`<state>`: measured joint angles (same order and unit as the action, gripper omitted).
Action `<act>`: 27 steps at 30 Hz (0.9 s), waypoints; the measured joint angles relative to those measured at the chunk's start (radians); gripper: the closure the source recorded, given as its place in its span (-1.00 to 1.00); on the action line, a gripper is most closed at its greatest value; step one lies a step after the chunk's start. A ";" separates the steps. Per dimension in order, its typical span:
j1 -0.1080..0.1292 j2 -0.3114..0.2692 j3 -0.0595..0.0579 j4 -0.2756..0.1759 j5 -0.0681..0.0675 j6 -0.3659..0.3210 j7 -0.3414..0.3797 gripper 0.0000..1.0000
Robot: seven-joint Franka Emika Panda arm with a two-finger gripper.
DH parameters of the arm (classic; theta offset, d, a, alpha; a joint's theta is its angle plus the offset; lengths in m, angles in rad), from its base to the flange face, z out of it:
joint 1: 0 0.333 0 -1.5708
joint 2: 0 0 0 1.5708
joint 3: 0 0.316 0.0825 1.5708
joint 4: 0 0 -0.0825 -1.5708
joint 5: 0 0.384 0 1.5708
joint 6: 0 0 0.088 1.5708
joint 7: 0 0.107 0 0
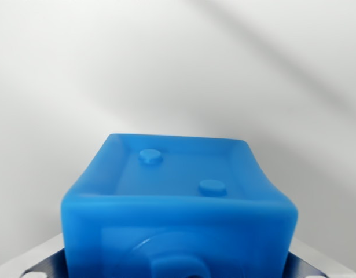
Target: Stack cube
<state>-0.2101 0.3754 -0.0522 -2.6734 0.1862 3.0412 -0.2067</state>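
The blue cube (pixel 178 202) fills the lower middle of the wrist view, close under the camera and slightly out of focus. Its upper face shows a raised rim and two small round studs, one toward the upper left of that face and one toward its right. The near face, cut off by the bottom edge of the frame, carries a round moulded relief.

At the lower left and lower right corners, grey metal parts of the tool (pixel 178 272) flank the cube, and the cube sits right between them. The fingertips themselves are hidden by the cube and the frame edge, so I cannot tell whether the tool is clamped on it or merely standing around it. How closely the cube sits to the camera suggests it is being carried, but that is a judgement only.

Behind the cube there is only a pale, blank surface (pixel 178 63) crossed by soft diagonal shadows. No second cube is in view.

The step in hand seems to be the carry. The next move calls for bringing the target cube into sight, lining the blue cube squarely above it, and lowering gently before letting go.
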 joint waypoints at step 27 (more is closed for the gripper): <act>0.040 -0.077 -0.042 -0.020 -0.006 -0.056 0.007 1.00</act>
<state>-0.1699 0.2984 -0.0938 -2.6935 0.1798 2.9852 -0.1993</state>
